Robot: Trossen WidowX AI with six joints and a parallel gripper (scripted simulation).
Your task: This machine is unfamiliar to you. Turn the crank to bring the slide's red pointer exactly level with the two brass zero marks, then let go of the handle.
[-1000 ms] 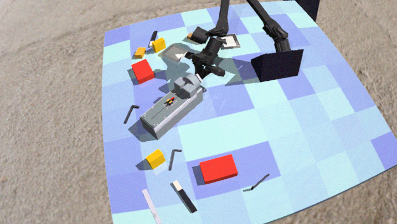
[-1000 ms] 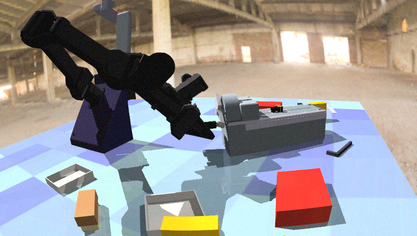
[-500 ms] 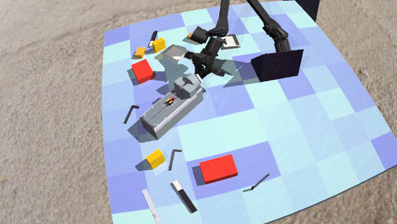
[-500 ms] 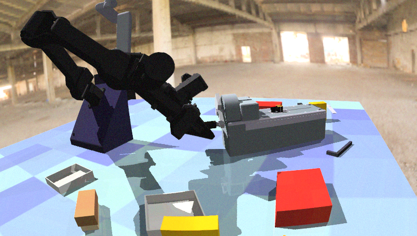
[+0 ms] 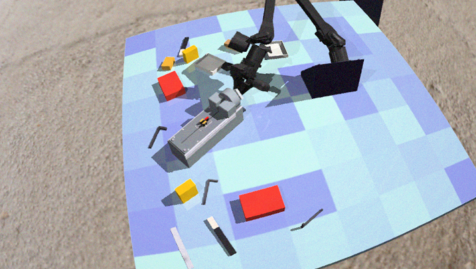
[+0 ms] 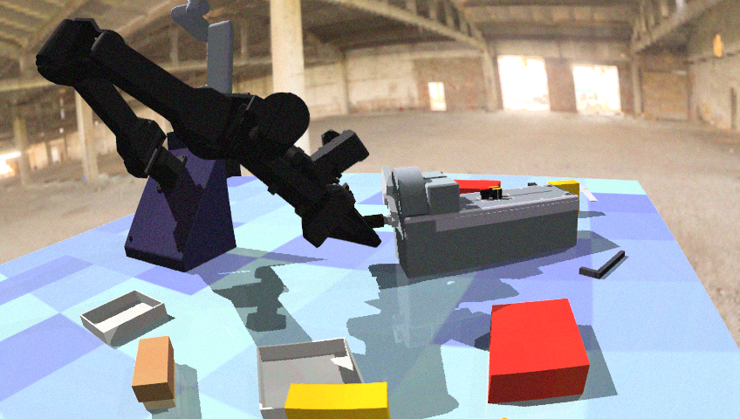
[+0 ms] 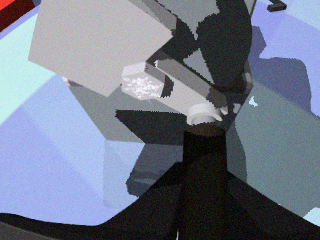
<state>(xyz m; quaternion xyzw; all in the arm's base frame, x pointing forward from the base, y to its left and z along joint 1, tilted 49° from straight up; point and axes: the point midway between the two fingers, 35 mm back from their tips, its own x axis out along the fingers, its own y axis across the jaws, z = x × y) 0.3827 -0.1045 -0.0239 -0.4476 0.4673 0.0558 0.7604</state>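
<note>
The grey machine point(image 5: 212, 136) point(image 6: 488, 246) stands on the table with its crank end toward the arm. The crank arm point(image 7: 182, 95) runs from the pale hub to a dark handle point(image 6: 373, 221) point(image 7: 205, 142) with a white collar. My gripper point(image 5: 240, 89) point(image 6: 380, 232) point(image 7: 195, 171) is shut on the handle; its fingers partly hide it in the wrist view. On the slide, the red pointer point(image 5: 206, 118) sits close to the brass marks point(image 5: 202, 121), seemingly slightly toward the crank end. The exact offset is too small to tell. The exterior view does not show the pointer clearly.
Red blocks point(image 5: 170, 85) point(image 5: 261, 202) point(image 6: 539, 334) lie on either side of the machine. A large tray point(image 6: 304, 349), a small tray point(image 6: 140, 327), a tan block point(image 6: 154, 366) and yellow blocks point(image 5: 190, 54) point(image 5: 186, 190) stand around. A hex key point(image 5: 154, 138) point(image 6: 608, 266) lies near the machine's far end.
</note>
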